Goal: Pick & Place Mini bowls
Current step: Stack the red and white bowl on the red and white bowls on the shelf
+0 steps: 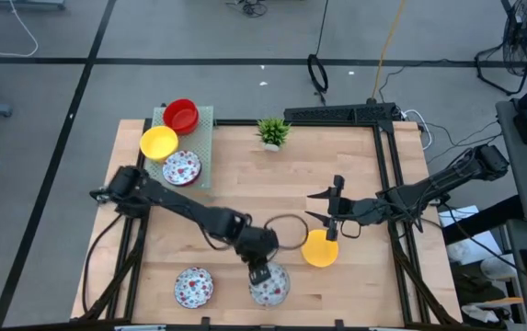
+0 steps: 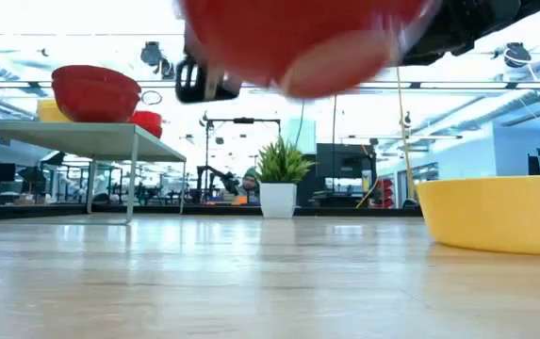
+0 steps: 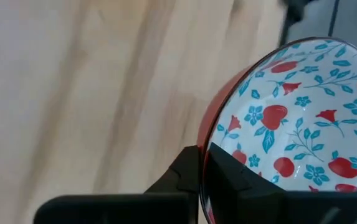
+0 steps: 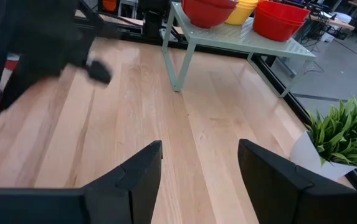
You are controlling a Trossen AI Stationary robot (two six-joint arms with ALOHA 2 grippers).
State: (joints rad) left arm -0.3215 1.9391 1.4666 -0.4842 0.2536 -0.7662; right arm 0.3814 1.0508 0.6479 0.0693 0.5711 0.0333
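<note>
A floral bowl [image 1: 269,284], white inside with red fruit and blue leaves and glossy red outside, is gripped at its rim by the left gripper [image 1: 259,273] near the front edge of the tabletop [image 1: 235,175]; in the low view it is seen raised clear of the wood, and in the left wrist view the rim is pinched between the dark fingers [image 3: 184,180]. A second floral bowl [image 1: 193,286] is seen just to its left on the tabletop, and a plain yellow bowl [image 1: 320,248] is set to its right, below the right gripper [image 1: 335,213], whose fingers are held partly open and empty. On a small pale green stand [image 1: 205,129] at the rear left corner, a red bowl [image 1: 181,116], a yellow bowl [image 1: 158,143] and a third floral bowl [image 1: 182,167] are placed close together. A potted plant [image 1: 273,132] is found at the rear edge
</note>
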